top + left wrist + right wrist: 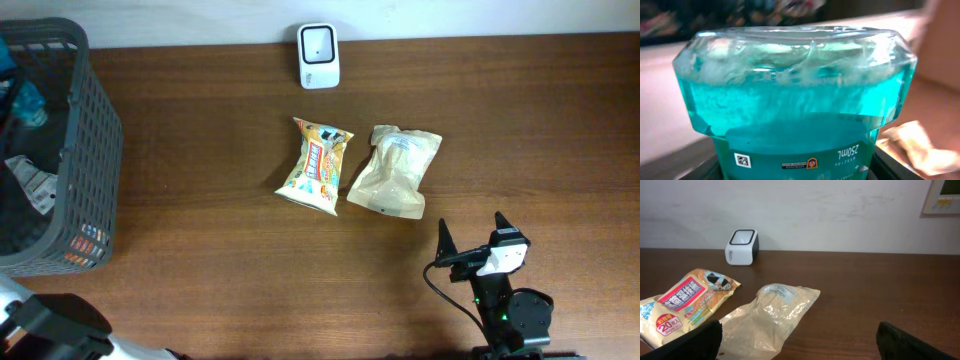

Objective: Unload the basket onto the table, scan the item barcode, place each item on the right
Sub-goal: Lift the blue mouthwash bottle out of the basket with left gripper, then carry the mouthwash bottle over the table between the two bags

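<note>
Fingers (892, 165) of the left gripper (796, 172) show only as dark edges low in the wrist view, hard against both sides of the bottle (795, 100). That reads as a grasp. The right gripper (472, 222) is spread wide down at 5 o'clock, holding nothing.

The bottle fills the left wrist view, teal liquid frothing inside, label upside down with a small square code at its lower left. No striped barcode shows yet. From overhead, a teal shape is held up above the basket (95, 150) out at 9 o'clock, most likely the same bottle.

My read is that it's stiff plastic, smooth and a bit slippery, with liquid weight that will slosh when tilted. The narrower body below the wide faceted band looks the best place to hold, though the label is there too.

The scanner (318, 55) stands at 12 o'clock against the wall. The printed snack packet (315, 167) and the pale pouch (394, 172) lie touching mid-table, at 6 o'clock from the scanner. The basket wall is already below the bottle, while the packets only crowd a low approach.
</note>
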Controlling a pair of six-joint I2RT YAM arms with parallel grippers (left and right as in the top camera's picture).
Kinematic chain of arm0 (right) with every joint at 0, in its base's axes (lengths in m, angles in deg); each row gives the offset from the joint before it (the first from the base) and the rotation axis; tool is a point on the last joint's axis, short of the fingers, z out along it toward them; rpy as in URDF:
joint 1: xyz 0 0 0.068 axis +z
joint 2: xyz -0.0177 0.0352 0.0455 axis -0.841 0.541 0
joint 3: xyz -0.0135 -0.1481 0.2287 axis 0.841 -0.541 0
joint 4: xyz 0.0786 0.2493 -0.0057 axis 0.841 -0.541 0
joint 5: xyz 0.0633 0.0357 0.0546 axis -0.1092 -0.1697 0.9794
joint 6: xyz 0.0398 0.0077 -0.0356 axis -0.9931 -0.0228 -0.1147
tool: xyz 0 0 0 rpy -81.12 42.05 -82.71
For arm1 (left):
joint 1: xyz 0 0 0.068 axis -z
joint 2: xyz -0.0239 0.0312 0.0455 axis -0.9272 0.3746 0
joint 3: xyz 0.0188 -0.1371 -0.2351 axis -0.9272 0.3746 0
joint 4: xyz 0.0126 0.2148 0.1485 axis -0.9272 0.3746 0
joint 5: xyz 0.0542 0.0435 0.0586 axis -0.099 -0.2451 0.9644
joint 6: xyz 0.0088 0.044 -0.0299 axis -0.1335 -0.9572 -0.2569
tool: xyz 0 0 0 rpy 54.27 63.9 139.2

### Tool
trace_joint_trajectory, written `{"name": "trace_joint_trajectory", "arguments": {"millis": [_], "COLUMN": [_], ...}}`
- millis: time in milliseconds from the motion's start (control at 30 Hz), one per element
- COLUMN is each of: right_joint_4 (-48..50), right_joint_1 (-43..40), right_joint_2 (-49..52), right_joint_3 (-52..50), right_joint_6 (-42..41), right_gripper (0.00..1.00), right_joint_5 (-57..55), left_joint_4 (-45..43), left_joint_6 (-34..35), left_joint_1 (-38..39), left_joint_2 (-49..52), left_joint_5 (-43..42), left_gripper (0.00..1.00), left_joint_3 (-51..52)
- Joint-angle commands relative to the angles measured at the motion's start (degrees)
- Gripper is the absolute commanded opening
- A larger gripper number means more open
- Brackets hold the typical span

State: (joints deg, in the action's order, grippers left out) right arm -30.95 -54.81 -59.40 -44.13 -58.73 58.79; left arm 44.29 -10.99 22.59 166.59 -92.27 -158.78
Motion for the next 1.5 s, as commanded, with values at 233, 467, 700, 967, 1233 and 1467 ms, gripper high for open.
{"name": "trace_joint_trajectory", "arguments": {"millis": [233,467,700,967,1233,1467], "right_joint_4": [0.0,0.0,0.0,0.0,0.0,0.0], "right_joint_1": [-0.3,-0.3,-0.3,-0.3,-0.3,-0.3], "right_joint_2": [-0.4,-0.4,-0.4,-0.4,-0.4,-0.4], "right_joint_3": [-0.5,-0.5,-0.5,-0.5,-0.5,-0.5], "right_joint_6": [-0.2,-0.2,-0.2,-0.2,-0.2,-0.2], "right_gripper": [0.98,0.98,0.98,0.98,0.98,0.98], "right_joint_5": [-0.7,-0.7,-0.7,-0.7,-0.7,-0.7], "left_joint_4": [-1.7,-1.5,4.3,11.1,6.1,-4.4], "left_joint_6": [1.4,1.4,1.4,6.4,18.5,38.9], "left_joint_1": [15.5,32.2,49.4,63.2,70.5,74.5], "left_joint_2": [-4.4,-4.3,-2.5,8.2,21.0,27.6], "left_joint_5": [-11.3,-1.4,32.8,39.5,42.7,58.5], "left_gripper": [0.08,0.06,0.04,0.03,0.03,0.04], "left_joint_3": [-1.4,-1.4,-0.4,-0.1,-0.1,-0.1]}}
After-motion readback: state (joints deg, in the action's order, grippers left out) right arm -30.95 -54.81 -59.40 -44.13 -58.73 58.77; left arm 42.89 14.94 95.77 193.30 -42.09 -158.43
